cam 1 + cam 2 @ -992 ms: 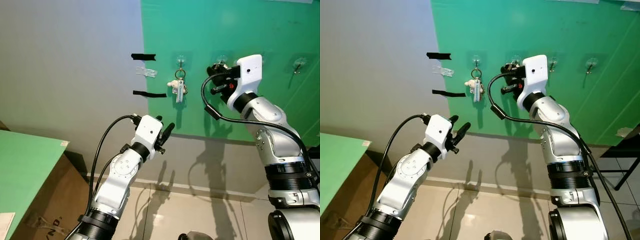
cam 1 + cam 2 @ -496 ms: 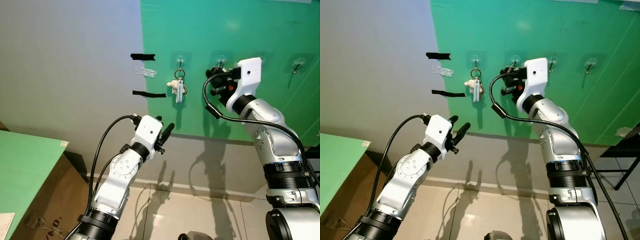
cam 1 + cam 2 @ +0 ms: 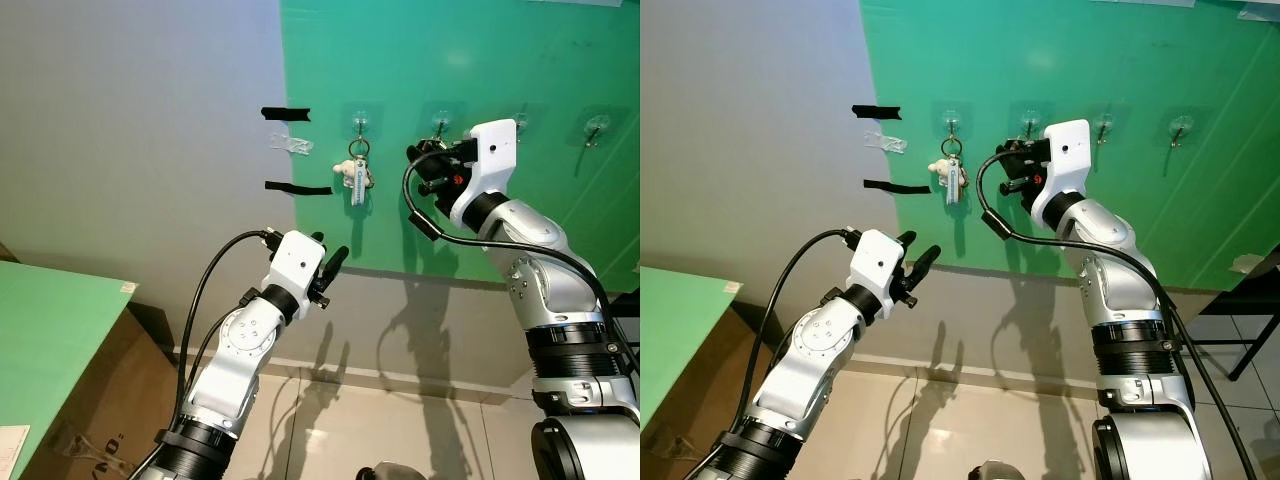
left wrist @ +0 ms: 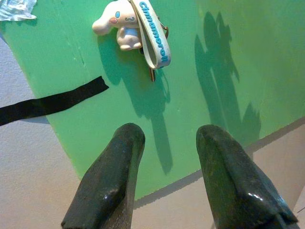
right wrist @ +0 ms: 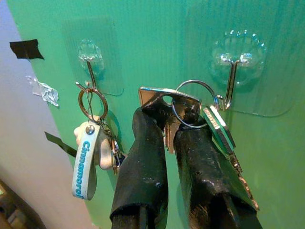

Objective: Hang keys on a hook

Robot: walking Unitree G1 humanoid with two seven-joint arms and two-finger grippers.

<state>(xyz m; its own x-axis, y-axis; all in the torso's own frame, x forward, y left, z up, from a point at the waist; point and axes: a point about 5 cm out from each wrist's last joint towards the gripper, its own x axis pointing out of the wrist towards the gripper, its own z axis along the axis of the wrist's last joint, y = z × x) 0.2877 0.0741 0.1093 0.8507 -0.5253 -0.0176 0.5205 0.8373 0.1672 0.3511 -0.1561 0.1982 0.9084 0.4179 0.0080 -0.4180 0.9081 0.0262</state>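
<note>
Left claw (image 3: 333,268) is hanging low in front of the wall, below the green board (image 3: 500,60), its two fingers (image 4: 114,181) standing apart and gripping nothing. Its wrist view is looking up past those fingers at a black tape strip (image 4: 47,102) crossing from grey wall onto the board, and at a white plush charm (image 4: 119,24) with a lettered strap (image 4: 152,33); the head views are giving these only as a small pale cluster. That charm set (image 3: 356,178) is hanging by its ring from the first hook (image 3: 361,124), with two tape strips, upper (image 3: 286,113) and lower (image 3: 298,188), and a clear scrap (image 3: 292,144) just to its left.

Further right, the right claw (image 3: 430,168) is reaching up to the second hook (image 3: 441,124), fingers narrowed on the keys (image 5: 190,114). From the head views the keys are hidden behind the wrist; the right wrist view is showing them plainly: a silver key pinched between the black fingers (image 5: 143,167), its ring (image 5: 198,102) sitting at the clear hook (image 5: 233,78), though whether the ring is looped over the hook I cannot tell. More keys are dangling beside the right finger. Another hook (image 3: 598,127) is sticking to the board farther right.
</note>
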